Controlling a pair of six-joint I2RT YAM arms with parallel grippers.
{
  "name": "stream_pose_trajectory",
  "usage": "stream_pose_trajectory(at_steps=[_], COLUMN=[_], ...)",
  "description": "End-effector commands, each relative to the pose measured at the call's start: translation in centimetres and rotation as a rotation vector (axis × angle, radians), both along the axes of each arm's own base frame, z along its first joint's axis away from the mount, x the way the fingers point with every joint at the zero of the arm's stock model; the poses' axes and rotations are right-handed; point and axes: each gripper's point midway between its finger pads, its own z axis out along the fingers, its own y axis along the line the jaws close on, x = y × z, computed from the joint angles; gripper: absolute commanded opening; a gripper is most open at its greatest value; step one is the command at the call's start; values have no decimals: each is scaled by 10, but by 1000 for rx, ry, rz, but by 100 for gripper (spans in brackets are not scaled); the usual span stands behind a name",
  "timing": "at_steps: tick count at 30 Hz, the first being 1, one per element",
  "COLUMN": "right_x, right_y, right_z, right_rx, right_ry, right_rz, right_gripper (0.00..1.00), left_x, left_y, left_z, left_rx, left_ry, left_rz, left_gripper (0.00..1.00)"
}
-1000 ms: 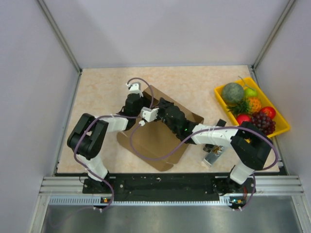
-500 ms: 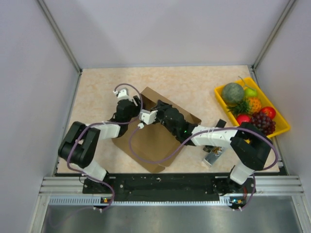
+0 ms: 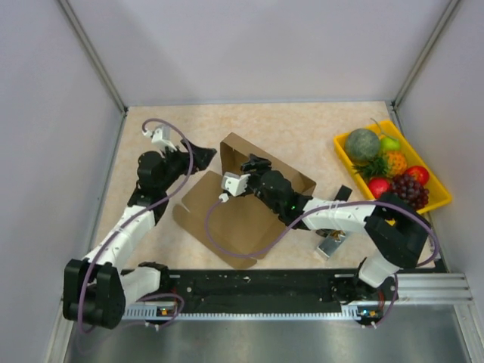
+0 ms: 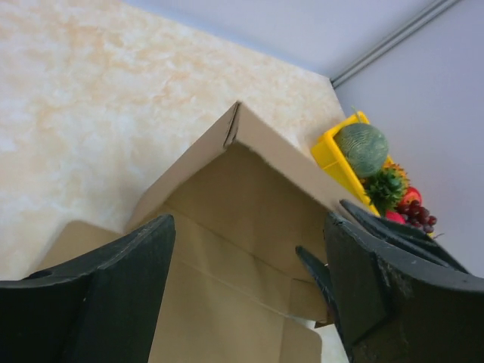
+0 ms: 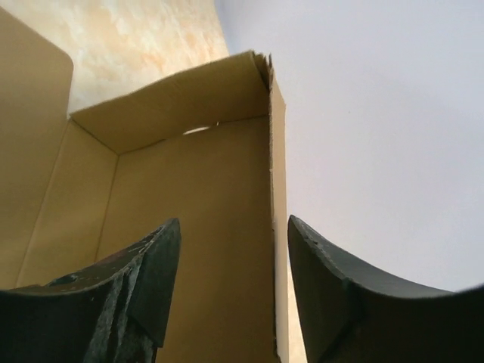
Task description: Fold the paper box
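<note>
The plain brown cardboard paper box [image 3: 246, 219] lies on the beige marbled table [image 3: 302, 128], well to the left of the yellow plastic tray [image 3: 342, 155] that holds fruit. One flat panel of the box rests on the table on its side away from the tray. On the side nearer to the tray, two walls stand upright and meet in a corner.

The left gripper [image 3: 201, 154] is farther from the tray than the box is, just beside the far-left corner of the box. In the left wrist view its two black fingers [image 4: 113, 287] stand wide apart and hold nothing, so this claw is released. The upright corner of the box is straight ahead of the gap, and the tray shows behind the box, to the right.

The right gripper [image 3: 252, 162] is over the inside of the box, beside the upright walls, also to the left of the tray. In the right wrist view its fingers [image 5: 144, 265] are apart. The thin edge of one cardboard wall shows in the gap, but no pad presses on it, so this claw is released too. The inner face of that wall is just in front of it.
</note>
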Motion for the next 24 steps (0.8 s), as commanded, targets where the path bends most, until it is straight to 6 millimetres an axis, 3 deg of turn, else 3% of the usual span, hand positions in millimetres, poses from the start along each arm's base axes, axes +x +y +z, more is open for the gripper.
stream_pose_trajectory(at_steps=[1, 4, 5, 9, 11, 12, 14, 15, 17, 20, 21, 23, 24], right_x=[-11, -14, -15, -15, -15, -17, -18, -26, -40, -60, -60, -67, -61], right_y=[-6, -10, -11, -9, -13, -17, -21, -24, -25, -36, -48, -61, -79], right_z=[49, 56, 51, 44, 52, 47, 82, 75, 116, 126, 136, 131, 132], right_rx=[197, 240, 226, 240, 285, 313, 427, 461, 569, 644, 742, 790, 871], right_ry=[25, 74, 99, 169, 184, 257, 327, 451, 499, 650, 707, 837, 892], right_rz=[4, -9, -11, 4, -9, -31, -22, -48, 10, -8, -45, -82, -147], right_gripper=[63, 71, 79, 77, 77, 78, 78, 78, 79, 81, 81, 81, 82], left_x=[12, 45, 56, 90, 100, 101, 101, 100, 96, 91, 89, 89, 88], left_y=[-8, -15, -28, -50, -55, -56, -58, -59, -60, -61, -60, -58, -57], left_z=[42, 46, 50, 51, 38, 35, 21, 17, 7, 1, -2, -8, -10], left_rx=[-14, -13, -35, -64, -43, -37, -18, -16, -16, -13, -8, 12, 11], left_ry=[28, 79, 89, 93, 150, 150, 170, 179, 199, 207, 214, 222, 229], left_rz=[-115, -177, -271, -402, -439, -446, -460, -475, -492, -506, -505, -487, -484], left_gripper=[84, 84, 81, 74, 68, 67, 67, 68, 69, 70, 70, 67, 65])
